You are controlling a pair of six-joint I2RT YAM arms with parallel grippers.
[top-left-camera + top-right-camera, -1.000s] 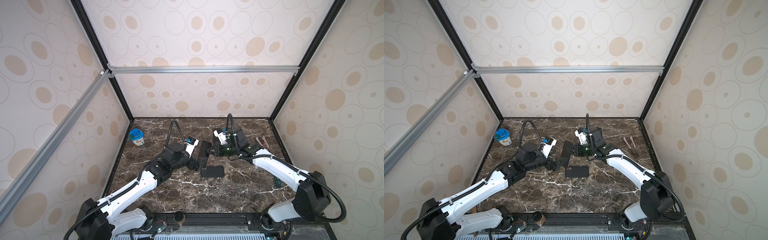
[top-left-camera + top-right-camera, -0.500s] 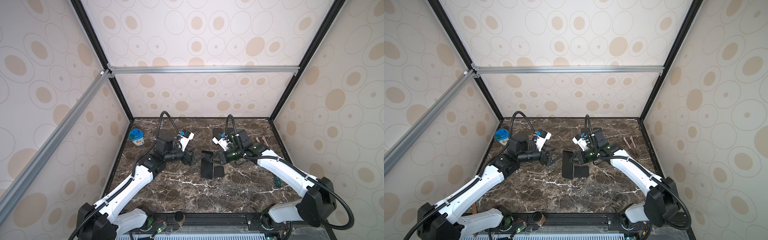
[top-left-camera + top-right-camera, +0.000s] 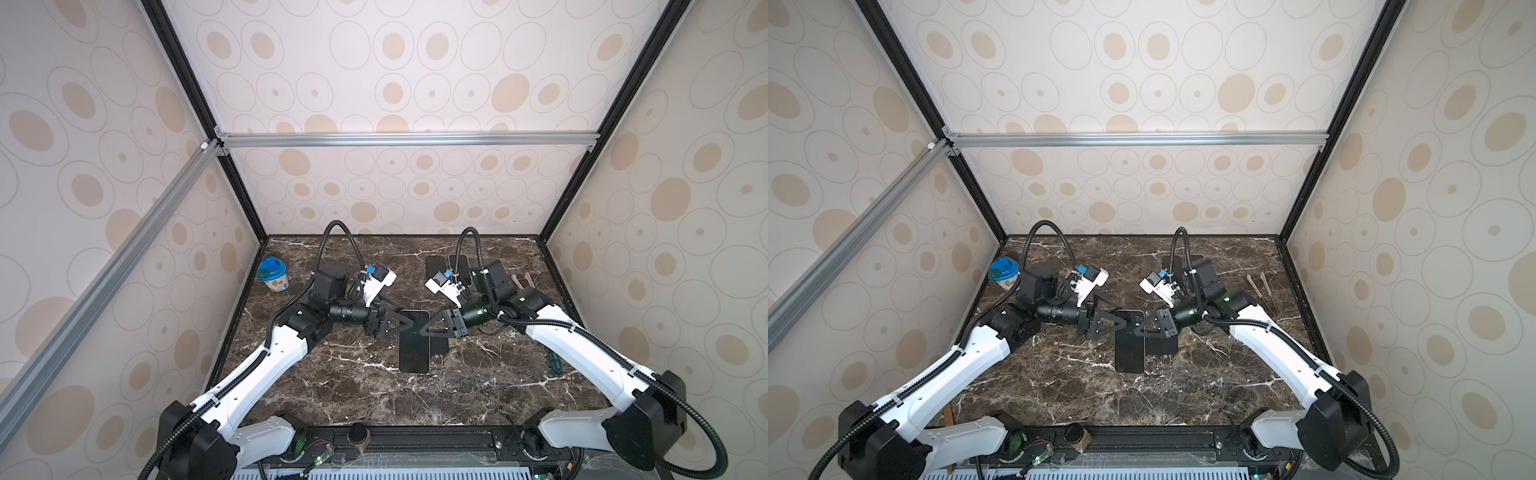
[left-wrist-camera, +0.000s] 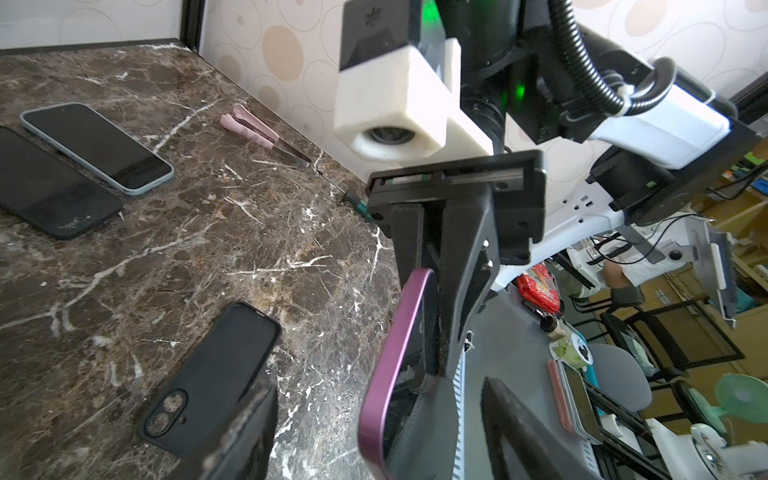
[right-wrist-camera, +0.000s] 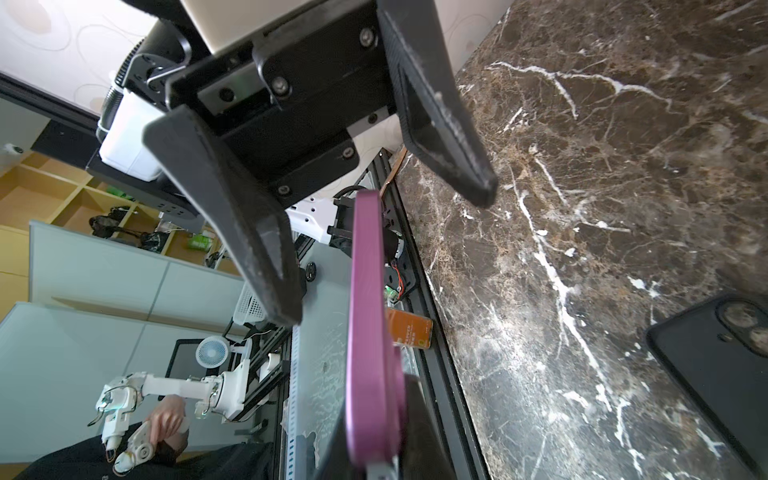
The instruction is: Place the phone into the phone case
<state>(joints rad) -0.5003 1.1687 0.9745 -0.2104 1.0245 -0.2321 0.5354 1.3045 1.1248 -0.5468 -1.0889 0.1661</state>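
Phone (image 3: 413,345) sits pinched in the right gripper (image 3: 424,331), long axis front-to-back, beside the phone case (image 3: 440,347). Left gripper (image 3: 405,326) straddles it, jaws spread.

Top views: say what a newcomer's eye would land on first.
Two arms meet nose to nose at mid-table: the right gripper clamps a dark phone held off the marble table, while the left gripper faces it, jaws open around its edge. Partly hidden behind the phone, the black phone case lies flat below; a blue-lidded cup stands alone at the far left.
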